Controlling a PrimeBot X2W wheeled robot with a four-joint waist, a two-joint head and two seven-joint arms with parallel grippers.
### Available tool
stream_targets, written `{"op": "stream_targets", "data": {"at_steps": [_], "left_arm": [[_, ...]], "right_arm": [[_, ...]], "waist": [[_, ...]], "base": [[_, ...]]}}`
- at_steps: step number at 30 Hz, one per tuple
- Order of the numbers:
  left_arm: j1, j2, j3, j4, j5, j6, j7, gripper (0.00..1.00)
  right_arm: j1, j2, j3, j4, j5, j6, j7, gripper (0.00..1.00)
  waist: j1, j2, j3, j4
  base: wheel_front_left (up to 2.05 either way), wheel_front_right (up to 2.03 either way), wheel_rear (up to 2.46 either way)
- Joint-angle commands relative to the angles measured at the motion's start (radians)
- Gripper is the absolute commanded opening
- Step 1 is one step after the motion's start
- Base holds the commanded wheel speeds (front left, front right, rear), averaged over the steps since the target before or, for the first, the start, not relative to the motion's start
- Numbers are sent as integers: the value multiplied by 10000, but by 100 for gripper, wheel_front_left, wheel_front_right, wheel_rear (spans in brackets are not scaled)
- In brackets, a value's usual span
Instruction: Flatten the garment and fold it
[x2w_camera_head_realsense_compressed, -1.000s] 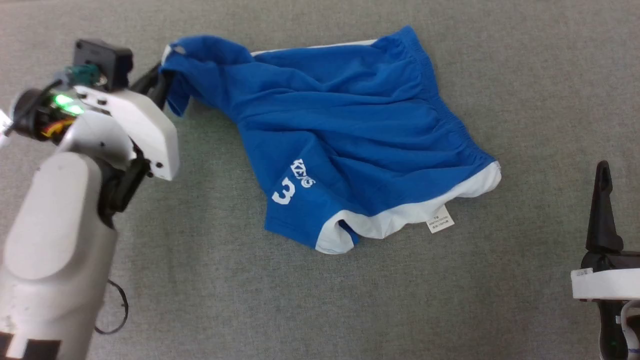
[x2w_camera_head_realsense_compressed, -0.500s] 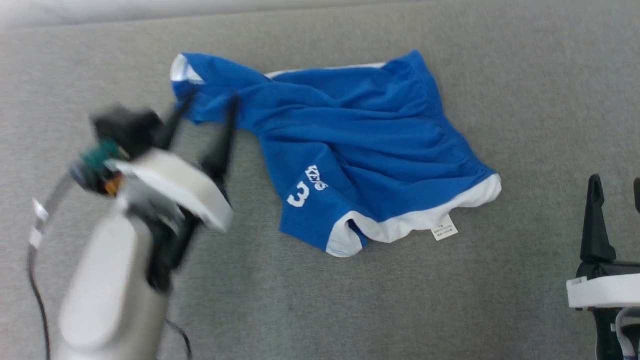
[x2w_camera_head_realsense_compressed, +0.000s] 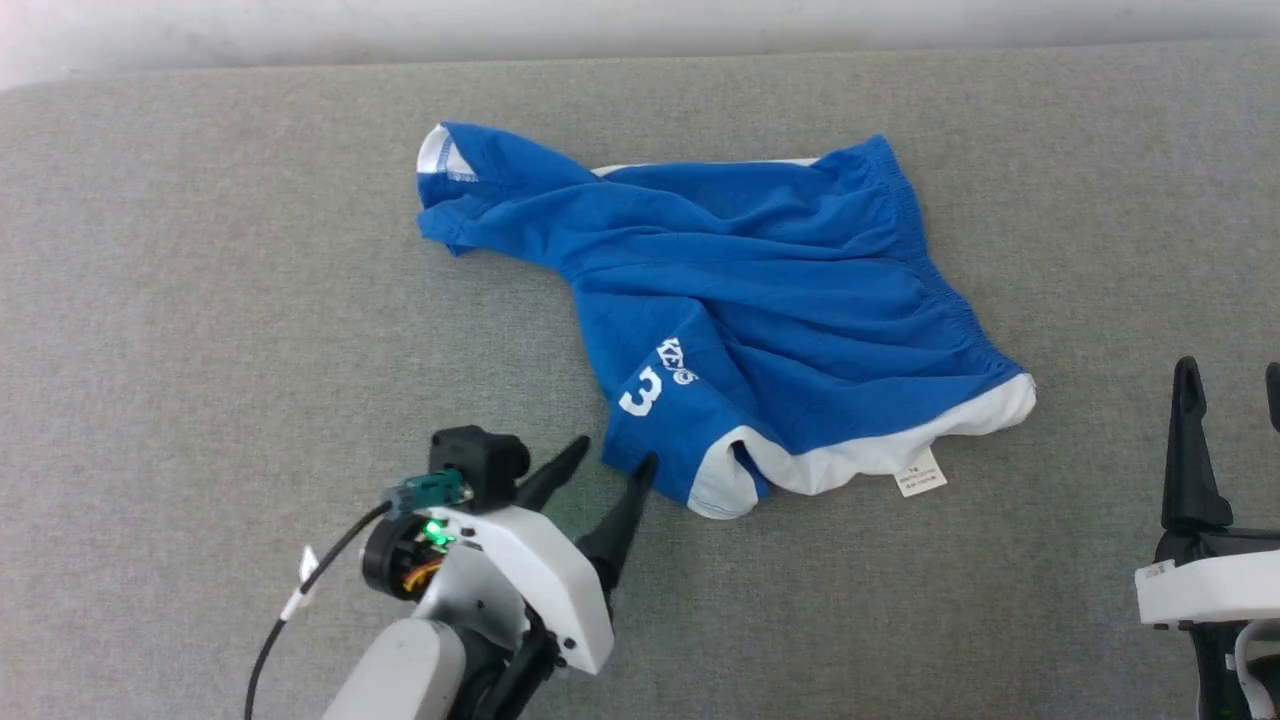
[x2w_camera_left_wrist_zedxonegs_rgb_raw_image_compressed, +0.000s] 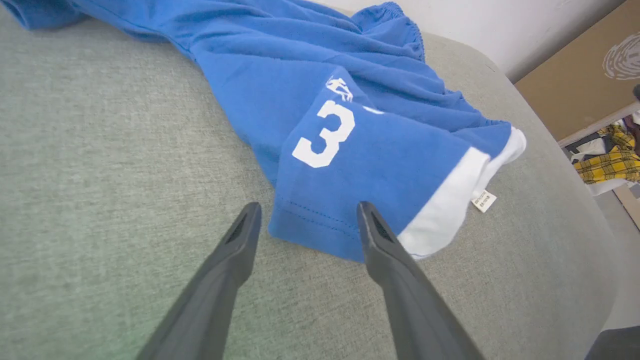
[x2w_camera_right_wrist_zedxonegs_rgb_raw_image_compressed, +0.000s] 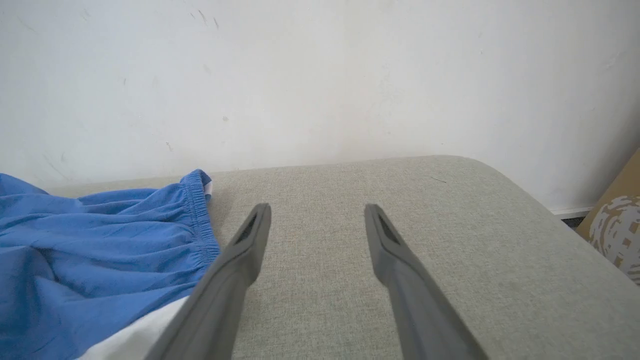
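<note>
Crumpled blue shorts (x2w_camera_head_realsense_compressed: 760, 300) lie on grey padded surface (x2w_camera_head_realsense_compressed: 250, 300), right of centre, reaching toward far edge; white tag (x2w_camera_head_realsense_compressed: 922, 472) on near side. Fabric soft, light, limp (likely to bunch if dragged); best holds: hem corners, waistband. Empty left gripper (x2w_camera_head_realsense_compressed: 616, 450), fingers spread wide, tips at near hem corner below "3" print (x2w_camera_head_realsense_compressed: 640, 392). Empty right gripper (x2w_camera_head_realsense_compressed: 1231, 365) also spread, by right edge. One second ago left gripper pinched far leg corner; since released, corner resting on surface.
</note>
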Motion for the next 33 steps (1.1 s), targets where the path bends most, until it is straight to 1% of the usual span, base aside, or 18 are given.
{"op": "stream_targets", "data": {"at_steps": [1,3,8,9,10,14,17,19,21,22,23,27,29,31,32,33], "left_arm": [[-86,-37,-65,95,-75,-139,6,100],[-173,-45,-132,360,-103,-177,119,100],[-535,145,-332,1418,290,-127,278,100],[-610,143,-338,1591,325,-138,206,66],[-670,122,-323,1729,334,-139,107,0],[-697,6,-156,1935,100,-220,-297,0],[-573,19,134,1755,-94,-131,-619,0],[-410,164,381,1409,-205,-42,-745,0],[-186,543,574,917,-172,45,-669,0],[-186,543,574,917,-172,45,-669,0],[-50,765,696,620,-189,84,-567,0],[594,1946,1232,-648,-11,420,174,0],[865,2445,1579,-1190,147,709,438,0],[993,2934,1781,-1512,750,1138,591,0],[1008,3041,1777,-1613,1036,1328,636,0],[1007,2954,1720,-1706,1133,1467,656,0]], "right_arm": [[11,14,5,-70,-35,-9,44,100],[7,14,33,-60,7,-9,57,100],[-23,14,75,-22,108,-9,6,100],[-31,14,70,-16,116,-9,-6,100],[-38,14,59,-11,121,-9,-19,100],[-36,14,-50,38,123,-9,-65,100],[9,14,-82,109,144,-9,-90,100],[34,14,-70,145,169,-9,-102,100],[63,14,-61,162,183,-9,-100,100],[63,14,-61,162,183,-9,-100,100],[76,14,-62,160,184,-9,-97,100],[111,14,-67,131,178,-9,-88,100],[135,15,-78,112,170,-9,-91,100],[146,15,-83,114,169,-9,-88,100],[143,15,-74,121,171,-9,-86,100],[135,15,-53,134,175,-9,-80,100]], "waist": [[0,0,54,-87],[0,0,74,-186],[0,0,117,-388],[0,0,125,-412],[0,0,127,-431],[0,0,59,-397],[0,0,-51,-315],[0,0,-131,-249],[0,0,-193,-194],[0,0,-193,-194],[0,0,-209,-172],[0,0,-204,-126],[0,0,-161,-116],[0,0,-106,-109],[0,0,-82,-108],[0,0,-64,-108]], "base": [[0,0,0],[0,0,0],[0,0,0],[0,0,0],[0,0,0],[0,0,0],[0,0,0],[0,0,0],[0,0,0],[0,0,0],[0,0,0],[0,0,0],[0,0,0],[0,0,0],[0,0,0],[0,0,0]]}}
